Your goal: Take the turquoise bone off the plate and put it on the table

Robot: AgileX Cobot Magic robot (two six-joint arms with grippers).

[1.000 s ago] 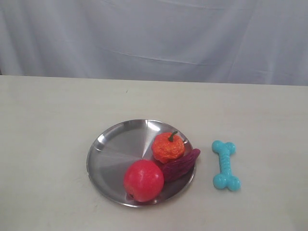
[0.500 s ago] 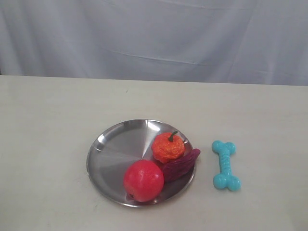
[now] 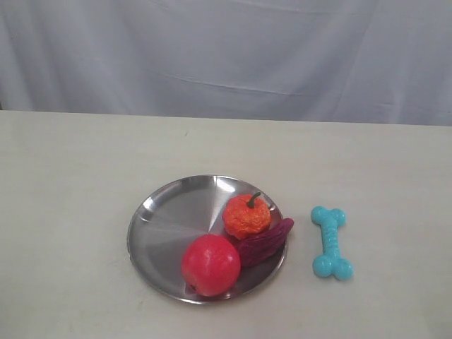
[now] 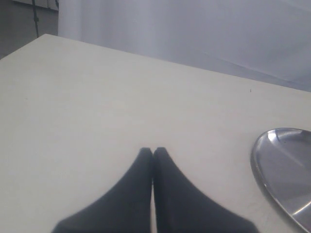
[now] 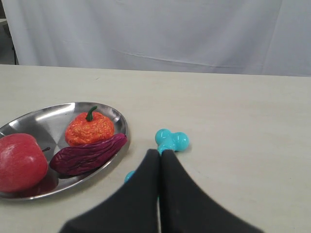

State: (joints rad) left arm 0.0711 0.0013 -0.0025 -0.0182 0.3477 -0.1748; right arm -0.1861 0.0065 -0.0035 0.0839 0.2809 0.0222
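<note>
The small turquoise rubber bone [image 3: 330, 242] lies flat on the off-white table [image 3: 70, 176], just right of the round shiny metal plate [image 3: 169, 219], apart from it. The left gripper [image 4: 153, 151] and right gripper [image 5: 160, 153] are both clenched empty; the right one partly hides the bone.

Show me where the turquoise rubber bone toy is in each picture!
Exterior view: the turquoise rubber bone toy lies on the beige table, right of the round silver metal plate.
Left wrist view: not there.
Right wrist view: the bone lies beside the plate, partly behind the shut right claw.
Shared landmark: the plate.
</note>
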